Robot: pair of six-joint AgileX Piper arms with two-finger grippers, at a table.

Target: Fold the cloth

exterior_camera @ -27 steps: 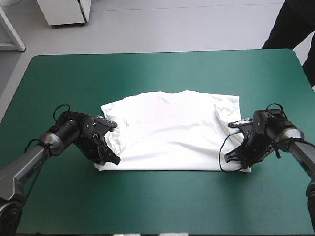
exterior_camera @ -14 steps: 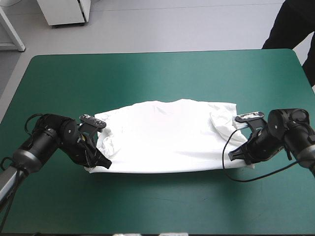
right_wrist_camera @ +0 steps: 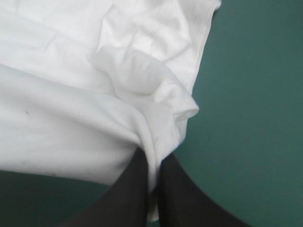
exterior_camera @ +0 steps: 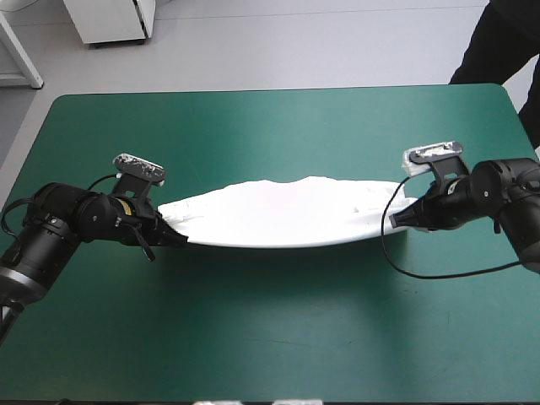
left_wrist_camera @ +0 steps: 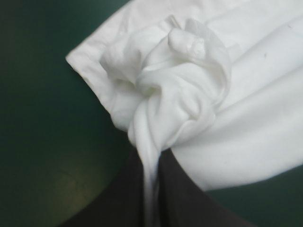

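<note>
1. T-shirt (exterior_camera: 287, 211) sits mid-table, strung between the two arms. Near edge is up off the teal-green cover (exterior_camera: 270, 337); the far part looks to rest on it, though I can't confirm contact along its whole length
2. Left gripper (exterior_camera: 173, 239): black fingers all but closed, clamped on a bunched twist of the shirt's corner. In the left wrist view a wad of fabric piles up just ahead of the tips
3. Right gripper (exterior_camera: 403, 218): also clenched on the shirt, at the opposite corner, with a thin sheet running down between the fingers and a loose fold of fabric just ahead of them
4. Step in hand, my read: carry the near hem up and over toward the far edge for a half fold. Roughly early-to-mid task
5. To do it well:
   - move both arms in step, at the same height, so the hem stays parallel to the table's far edge
   - hold enough tension across the span that the middle doesn't sag and drag
   - lower onto the far part before letting go, hem lined up with the edge underneath
6. Risks: the left wad may leave a lump at that corner or slip unevenly, and the loose fold on the right could get trapped under the fold
7. Around: only bare cover shows beside the shirt. I see nothing in the path to the far side
</note>
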